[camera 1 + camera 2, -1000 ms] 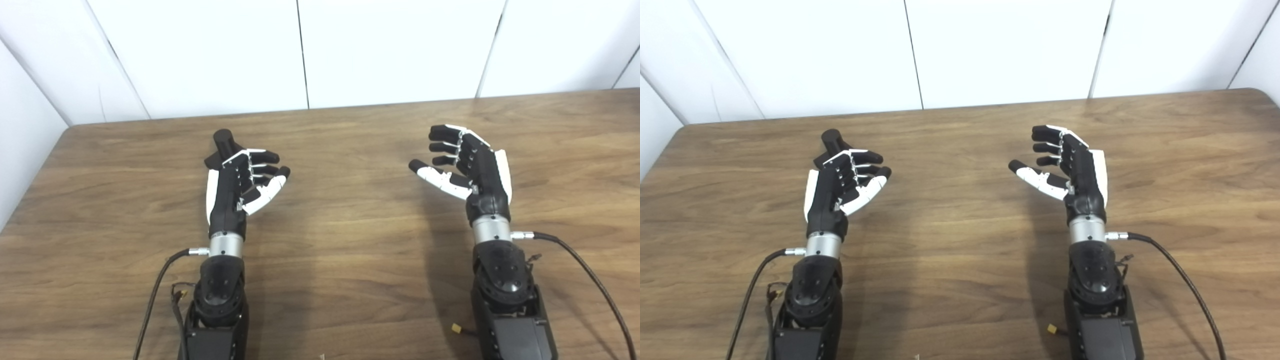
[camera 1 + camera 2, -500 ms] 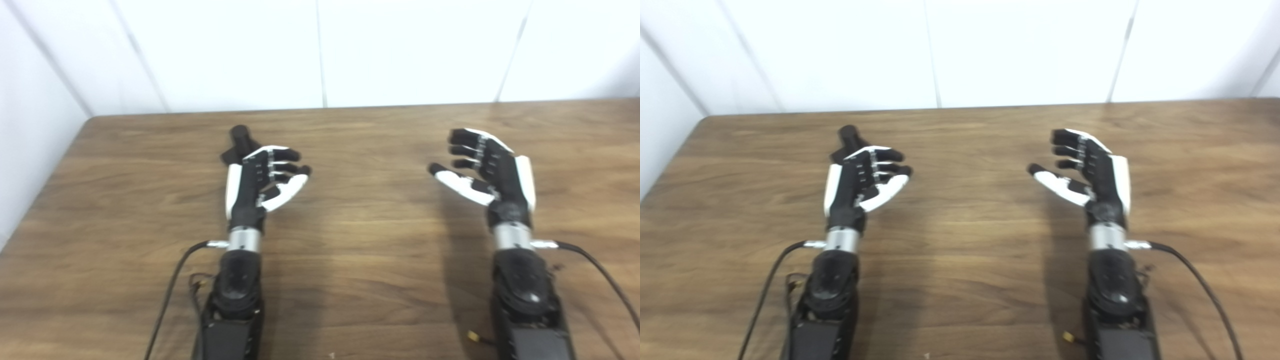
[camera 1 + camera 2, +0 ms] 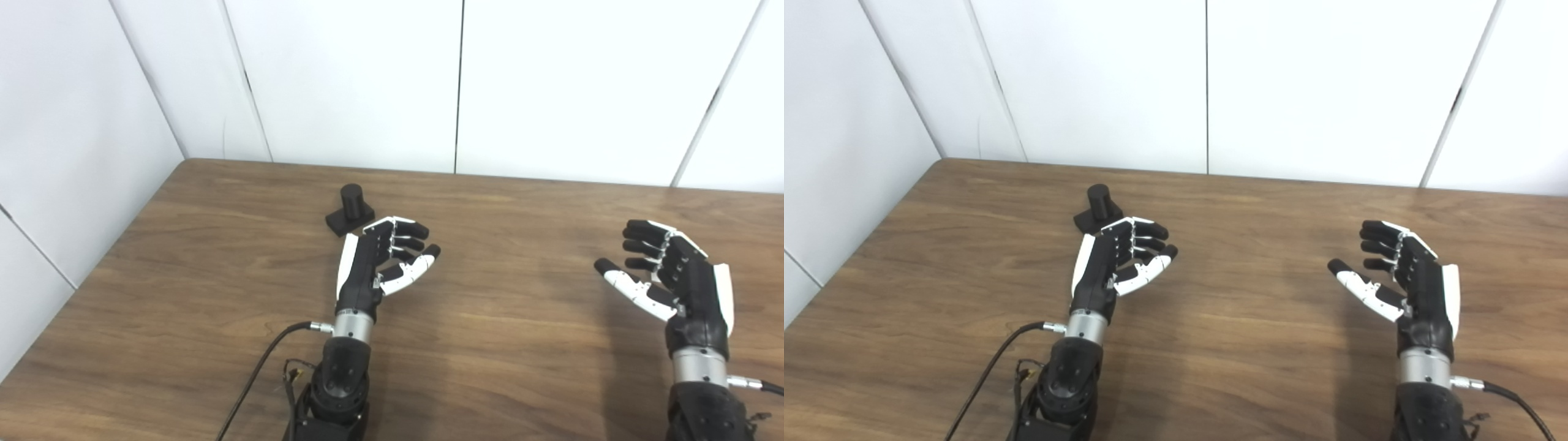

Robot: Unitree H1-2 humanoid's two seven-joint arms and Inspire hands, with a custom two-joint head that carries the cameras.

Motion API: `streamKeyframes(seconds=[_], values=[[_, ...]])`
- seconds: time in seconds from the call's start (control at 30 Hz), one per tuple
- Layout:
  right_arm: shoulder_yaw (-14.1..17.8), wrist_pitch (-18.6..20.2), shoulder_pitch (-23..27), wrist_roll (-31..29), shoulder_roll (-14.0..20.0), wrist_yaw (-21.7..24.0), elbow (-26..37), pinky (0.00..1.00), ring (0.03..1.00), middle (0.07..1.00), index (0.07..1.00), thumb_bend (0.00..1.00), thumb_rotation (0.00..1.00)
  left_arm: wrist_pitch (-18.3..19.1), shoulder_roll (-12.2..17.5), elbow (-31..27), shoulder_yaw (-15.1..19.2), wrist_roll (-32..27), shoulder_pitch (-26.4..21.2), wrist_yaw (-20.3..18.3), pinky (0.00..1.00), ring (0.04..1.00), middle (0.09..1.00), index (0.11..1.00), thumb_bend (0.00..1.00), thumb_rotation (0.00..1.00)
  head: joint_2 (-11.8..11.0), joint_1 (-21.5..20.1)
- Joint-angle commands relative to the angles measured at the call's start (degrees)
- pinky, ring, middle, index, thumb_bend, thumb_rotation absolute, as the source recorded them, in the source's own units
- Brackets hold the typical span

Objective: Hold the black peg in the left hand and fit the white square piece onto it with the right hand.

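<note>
left hand (image 3: 383, 263) hovers with fingers curled and empty, just short of the black peg (image 3: 350, 209), which stands upright on its base on the table (image 3: 184, 275) beyond the fingertips, close but not touching. right hand (image 3: 670, 282) is partly curled too, holding nothing, well apart on the other side. over the last second my head cameras have swung left and tilted up; the hands look unmoved on the table. i can't see the white square piece anywhere, so i judge grasping the peg comes first.
</note>
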State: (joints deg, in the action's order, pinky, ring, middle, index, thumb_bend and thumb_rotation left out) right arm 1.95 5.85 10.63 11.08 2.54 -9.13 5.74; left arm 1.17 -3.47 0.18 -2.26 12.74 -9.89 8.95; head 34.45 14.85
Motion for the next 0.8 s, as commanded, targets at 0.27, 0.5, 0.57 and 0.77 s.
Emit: streamKeyframes(seconds=[0.27,0.5,0.57,0.77], values=[[0.0,-1.8,1.6,0.1,-0.2,-0.2,1.9,0.61,0.681,0.682,0.662,0.62,0.02,-0.7,1.2,-2.0,0.4,1.2,-2.3,0.3,0.5,0.599,0.622,0.495,0.5,0.08,0.2,-0.1],[0.0,-2.6,1.4,0.1,-0.2,-0.3,1.9,0.63,0.688,0.682,0.661,0.61,0.0,3.2,7.5,-4.1,0.1,2.2,-4.4,-4.5,0.53,0.64,0.653,0.496,0.5,0.07,0.1,-0.2],[0.0,-2.6,1.3,0.1,-0.2,-0.3,1.8,0.61,0.685,0.682,0.662,0.61,0.0,3.8,8.8,-4.4,0.3,2.1,-4.7,-5.3,0.53,0.634,0.65,0.497,0.5,0.07,0.1,-0.2],[0.4,-2.7,1.3,-0.7,-0.1,-0.2,1.7,0.6,0.678,0.681,0.656,0.61,0.0,8.1,12.6,-6.2,0.5,3.8,-6.0,-7.0,0.57,0.675,0.695,0.497,0.51,0.07,-0.3,-0.5]])
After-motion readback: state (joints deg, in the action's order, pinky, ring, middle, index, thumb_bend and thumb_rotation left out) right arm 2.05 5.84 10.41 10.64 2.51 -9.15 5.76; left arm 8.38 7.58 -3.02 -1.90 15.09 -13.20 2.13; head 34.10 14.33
